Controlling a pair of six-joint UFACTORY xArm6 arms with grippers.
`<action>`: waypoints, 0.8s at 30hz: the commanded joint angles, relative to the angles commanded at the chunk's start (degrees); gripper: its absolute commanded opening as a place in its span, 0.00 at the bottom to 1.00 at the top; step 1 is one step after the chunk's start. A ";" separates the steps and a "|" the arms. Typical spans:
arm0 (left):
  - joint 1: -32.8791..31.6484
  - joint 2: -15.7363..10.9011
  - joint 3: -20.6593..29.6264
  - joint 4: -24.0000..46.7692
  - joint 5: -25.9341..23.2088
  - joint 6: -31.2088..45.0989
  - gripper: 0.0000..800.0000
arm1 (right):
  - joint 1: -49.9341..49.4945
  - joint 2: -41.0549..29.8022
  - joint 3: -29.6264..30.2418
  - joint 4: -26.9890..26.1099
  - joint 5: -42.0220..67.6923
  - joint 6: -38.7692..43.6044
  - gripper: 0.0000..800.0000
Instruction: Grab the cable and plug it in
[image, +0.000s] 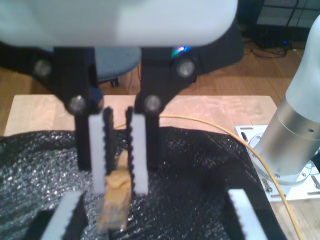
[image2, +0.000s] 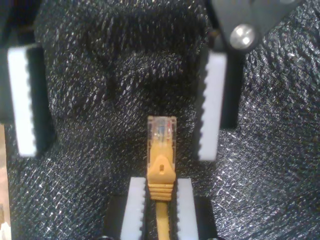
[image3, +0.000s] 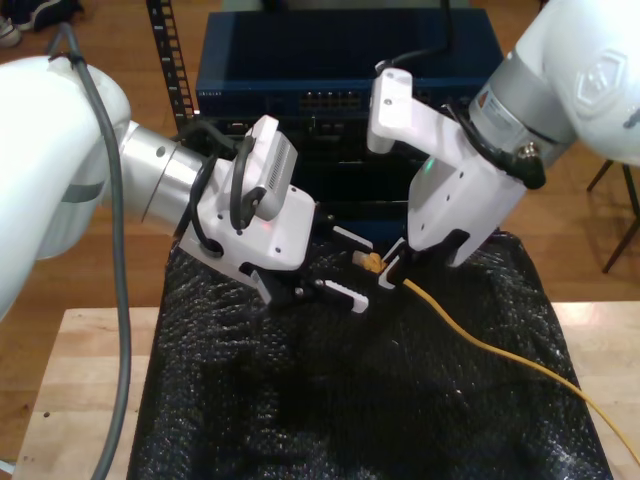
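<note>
The cable (image3: 500, 350) is thin and yellow-orange, running from the exterior view's lower right up to its clear plug (image2: 161, 132). My second gripper (image2: 159, 182) is shut on the orange boot just behind the plug, which sticks out forward. It belongs to the arm on the exterior view's right (image3: 385, 268). My first gripper (image: 155, 205) is open wide and faces it from the exterior view's left (image3: 350, 268). Its white pads (image2: 210, 105) stand either side of the plug tip without touching. In the first wrist view the second gripper (image: 119, 187) holds the plug (image: 116, 200).
Black bubble-textured sheet (image3: 330, 400) covers the wooden table (image3: 90, 370). A dark blue rack unit with a row of ports (image3: 340, 100) stands behind the grippers. An arm's base and white mounting plate (image: 295, 135) show beside the trailing cable (image: 260, 160).
</note>
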 joint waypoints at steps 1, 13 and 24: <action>0.00 0.00 0.00 -0.44 0.18 0.00 0.72 | -0.09 0.00 0.00 0.00 0.00 0.09 0.00; 1.32 0.35 1.32 -1.14 -0.18 0.44 0.50 | -0.26 -0.35 0.00 0.00 0.00 0.00 0.00; 1.67 0.35 1.41 -1.23 -0.26 0.79 0.47 | -0.18 -0.35 0.09 0.00 0.09 -0.09 0.00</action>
